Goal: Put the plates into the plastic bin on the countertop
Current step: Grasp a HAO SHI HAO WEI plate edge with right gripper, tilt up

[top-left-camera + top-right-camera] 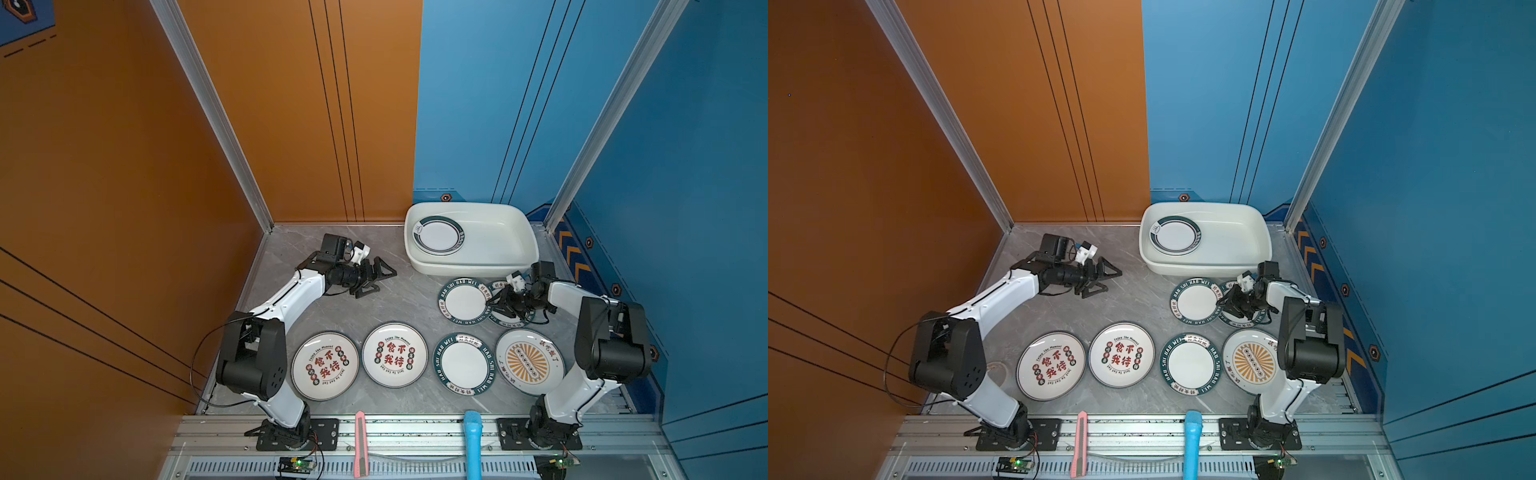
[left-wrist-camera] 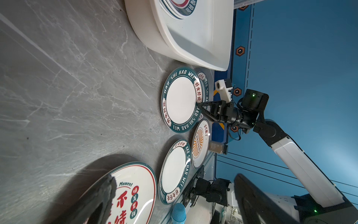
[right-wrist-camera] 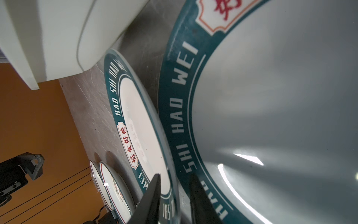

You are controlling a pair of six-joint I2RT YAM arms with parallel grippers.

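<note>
Covering part of one green-rimmed plate (image 1: pixel 497 286), the right fingers (image 1: pixel 497 300) reach over it.

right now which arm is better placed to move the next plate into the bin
Right. The right end effector straddles the rim of a green-rimmed plate just in front of the plastic bin. The left end effector hangs open over bare countertop, touching no plate.

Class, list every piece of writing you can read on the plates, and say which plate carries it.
"HAO SHI HAO WEI": white, on the green-rimmed plates.
"好食好味": red, in panels on those rims.
"食不我待": red, centre of the two red-character plates.
"Enjoy The Moment": arched above those characters.
The sunburst plate and the stacked plates in the plastic bin: lettering too small to read.
</note>
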